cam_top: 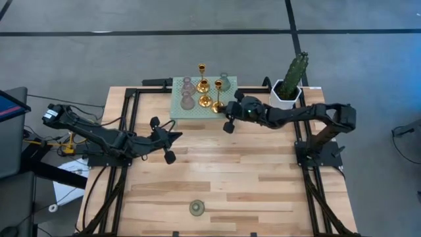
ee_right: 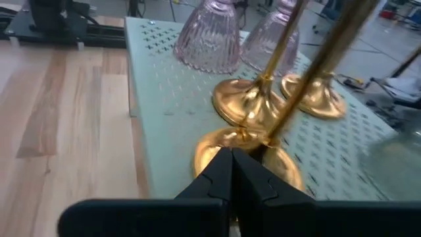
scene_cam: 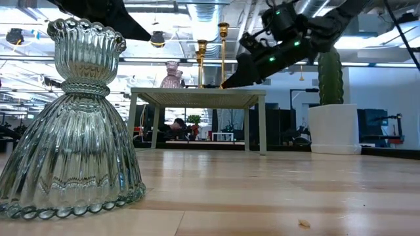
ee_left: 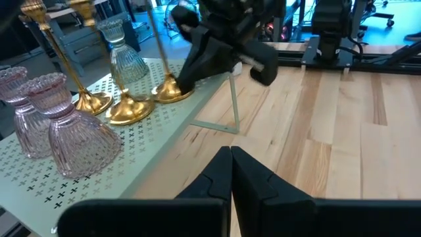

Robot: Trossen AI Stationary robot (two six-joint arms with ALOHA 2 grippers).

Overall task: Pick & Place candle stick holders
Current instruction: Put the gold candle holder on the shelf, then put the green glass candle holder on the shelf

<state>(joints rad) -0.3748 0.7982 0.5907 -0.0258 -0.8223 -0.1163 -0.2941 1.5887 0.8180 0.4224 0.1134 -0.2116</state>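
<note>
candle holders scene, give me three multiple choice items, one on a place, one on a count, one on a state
1. Where is the green glass holder?
A. on the mint stand
B. alone on the wooden table's near part
C. beside the cactus

2. How many gold holders stand on the mint stand?
A. one
B. three
C. five

3. How is the right hand?
A. shut, at the base of a gold holder
B. wide open above the cactus
C. out of view

Answers: B, the high view shows it apart from everything; B, three gold stems rise there; A, the right wrist view shows closed fingers at the base.
</note>
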